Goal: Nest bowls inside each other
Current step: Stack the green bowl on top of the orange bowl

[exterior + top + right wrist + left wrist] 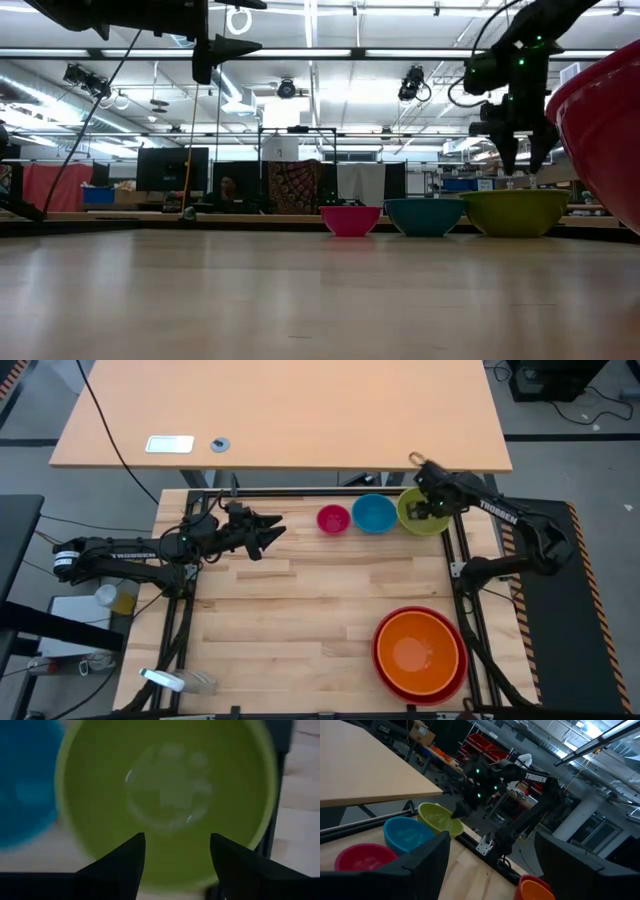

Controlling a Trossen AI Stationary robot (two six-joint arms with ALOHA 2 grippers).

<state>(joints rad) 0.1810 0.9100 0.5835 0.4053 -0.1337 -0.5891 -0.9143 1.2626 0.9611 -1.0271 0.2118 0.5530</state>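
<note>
Three bowls stand in a row along the table's far edge: magenta-pink (333, 519), blue (374, 513) and yellow-green (420, 515), each resting on its base. Near the right front corner an orange bowl (418, 650) sits inside the red bowl (385, 665). My right gripper (426, 510) hangs open over the yellow-green bowl (165, 790), fingers pointing steeply down; in the low view it (522, 160) stands a little above the bowl's rim (513, 195). My left gripper (272, 532) waits open and level at the far left, well above the table, pointing toward the bowls.
A black frame rail (300, 492) runs along the far edge and another (462, 560) down the right side. Beyond it stands a second tabletop (300, 410) with a white card and a tape roll. Bare wood (290, 610) fills the middle and left of the table.
</note>
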